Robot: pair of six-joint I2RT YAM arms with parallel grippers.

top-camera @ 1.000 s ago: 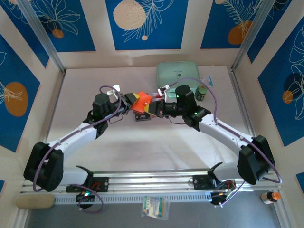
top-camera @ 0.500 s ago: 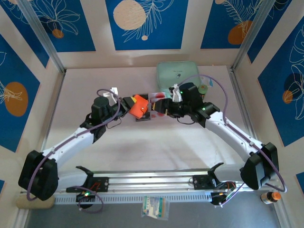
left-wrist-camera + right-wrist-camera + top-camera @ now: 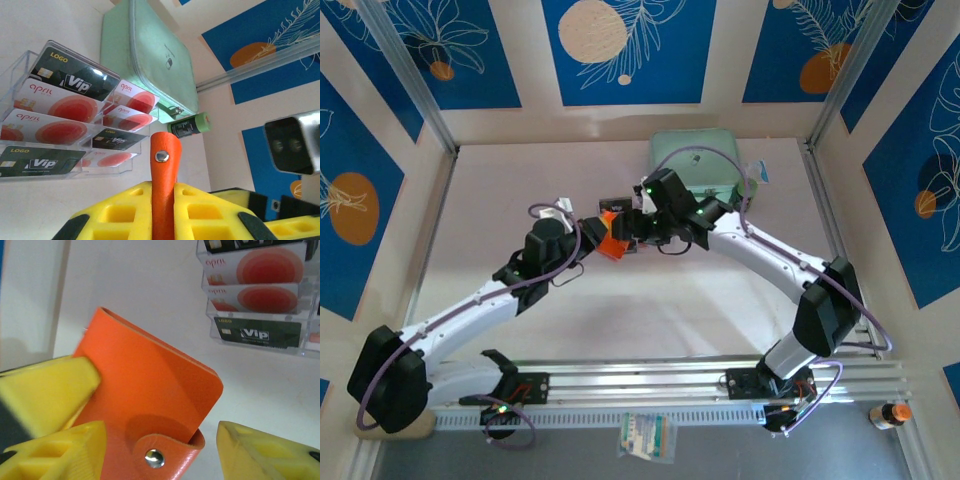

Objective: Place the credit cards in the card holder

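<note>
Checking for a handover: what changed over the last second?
The right tool opened and swung left toward the other arm; its jaws now stand apart around the card holder. The left tool stays clamped on the holder. The credit cards stay in the clear tray.

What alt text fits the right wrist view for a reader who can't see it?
A closed orange wallet with a snap strap sits between the right gripper's spread yellow fingers, while another yellow finger touches its left side. Behind, a clear tray holds pale cards with red dots and a dark VIP card.
</note>
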